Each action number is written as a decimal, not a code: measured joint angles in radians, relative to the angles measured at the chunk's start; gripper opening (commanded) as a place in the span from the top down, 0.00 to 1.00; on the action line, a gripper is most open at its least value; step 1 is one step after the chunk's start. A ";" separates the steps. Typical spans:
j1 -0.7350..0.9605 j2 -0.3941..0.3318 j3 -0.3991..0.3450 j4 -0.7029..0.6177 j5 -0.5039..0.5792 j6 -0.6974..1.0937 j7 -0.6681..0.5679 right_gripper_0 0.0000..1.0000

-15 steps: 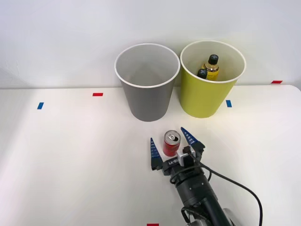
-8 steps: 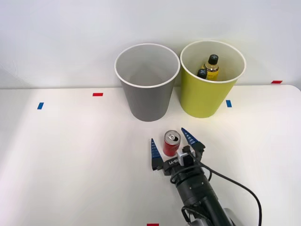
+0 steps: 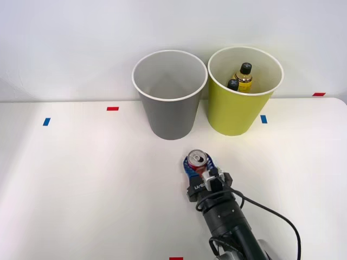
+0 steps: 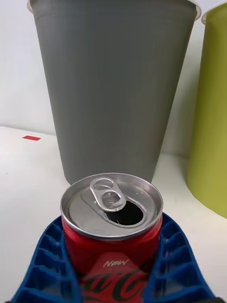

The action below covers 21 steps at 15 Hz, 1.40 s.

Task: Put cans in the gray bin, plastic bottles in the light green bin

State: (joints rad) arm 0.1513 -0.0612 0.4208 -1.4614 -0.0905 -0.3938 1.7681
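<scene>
A small red can (image 3: 196, 161) with an open silver top stands upright on the white table, a short way in front of the gray bin (image 3: 170, 95). My right gripper (image 3: 197, 164) is shut on the can, its blue ribbed fingers (image 4: 49, 258) pressed against both sides of the can (image 4: 112, 227). The gray bin (image 4: 113, 85) rises just behind it. Beside it on the right stands the light green bin (image 3: 244, 92), holding two black-capped plastic bottles (image 3: 241, 77), one with amber contents. An edge of the light green bin (image 4: 212, 118) shows in the wrist view.
Both bins stand at the table's (image 3: 81, 184) far edge against a white wall. Small red (image 3: 113, 108) and blue (image 3: 46, 121) tape marks dot the table. A black cable (image 3: 271, 214) loops off my arm at the lower right.
My right gripper's fingers, spread wide on either side of the can before, have closed onto it. The can and both bins have stayed where they were.
</scene>
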 measured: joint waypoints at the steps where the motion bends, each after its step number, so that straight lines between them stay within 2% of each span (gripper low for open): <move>1: 0.000 0.003 0.000 0.000 -0.002 0.000 0.000 0.91; 5: 0.008 0.003 0.000 -0.002 -0.006 -0.034 -0.003 0.94; 10: 0.054 -0.102 0.011 -0.117 -0.015 -0.037 -0.039 0.98; 12: 0.084 -0.141 0.022 -0.221 -0.023 0.026 -0.054 0.97; 17: 0.170 -0.216 0.040 -0.604 -0.075 0.297 -0.121 0.97; 19: 0.176 -0.224 0.048 -0.733 -0.099 0.376 -0.180 0.97; 21: 0.154 -0.213 0.048 -0.808 -0.108 0.433 -0.230 0.98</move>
State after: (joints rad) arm 0.3052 -0.2741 0.4684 -2.2690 -0.1985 0.0397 1.5383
